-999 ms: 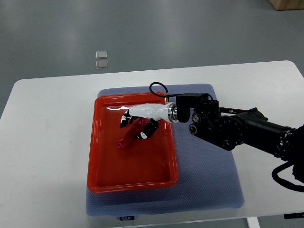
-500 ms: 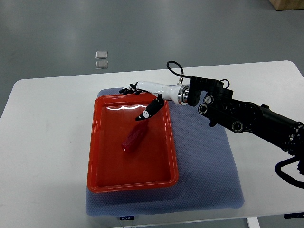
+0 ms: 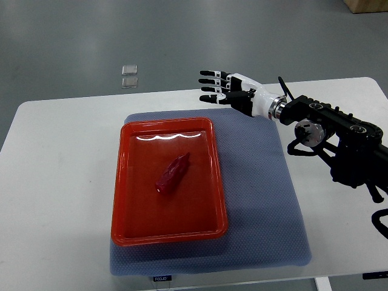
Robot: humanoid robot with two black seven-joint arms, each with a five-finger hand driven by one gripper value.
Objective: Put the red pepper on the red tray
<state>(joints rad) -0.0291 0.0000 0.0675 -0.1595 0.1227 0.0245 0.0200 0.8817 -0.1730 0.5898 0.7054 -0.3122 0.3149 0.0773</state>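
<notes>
A red pepper (image 3: 172, 174) lies on its side in the middle of the red tray (image 3: 123, 200), tip pointing up and right. My right hand (image 3: 217, 88) hovers beyond the tray's far right corner, above the table's back part, fingers spread flat and holding nothing. Its black arm (image 3: 330, 130) runs in from the right edge. The hand is well apart from the pepper. No left arm shows.
The tray sits on a blue-grey mat (image 3: 267, 206) on a white table (image 3: 54, 182). Two small clear squares (image 3: 129, 75) lie on the grey floor past the table's far edge. A cardboard corner (image 3: 367, 5) shows at top right.
My right hand let go of the pepper, which now lies in the tray, then rose and pulled back to the upper right with its fingers spread.
</notes>
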